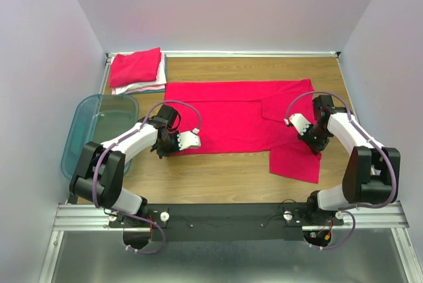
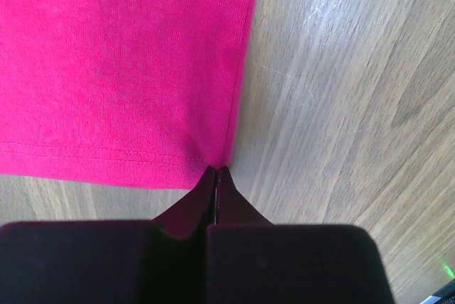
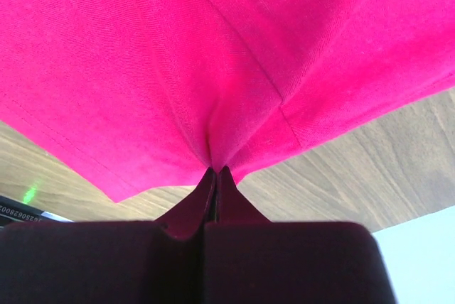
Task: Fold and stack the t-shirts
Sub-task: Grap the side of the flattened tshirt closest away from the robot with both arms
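Across the wooden table (image 1: 218, 174) lies the red shirt (image 1: 231, 112) (sleeves rightward), left gripper (image 2: 217, 175) pinching its hem corner, right gripper (image 3: 216, 173) its near sleeve's top edge.

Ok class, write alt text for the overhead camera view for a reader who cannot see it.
A red-pink t-shirt lies spread on a wooden table, the left pincer shut on its hem corner, the right pincer pinching cloth near a sleeve. Folded shirts are stacked at the far left, with a teal bin nearer.
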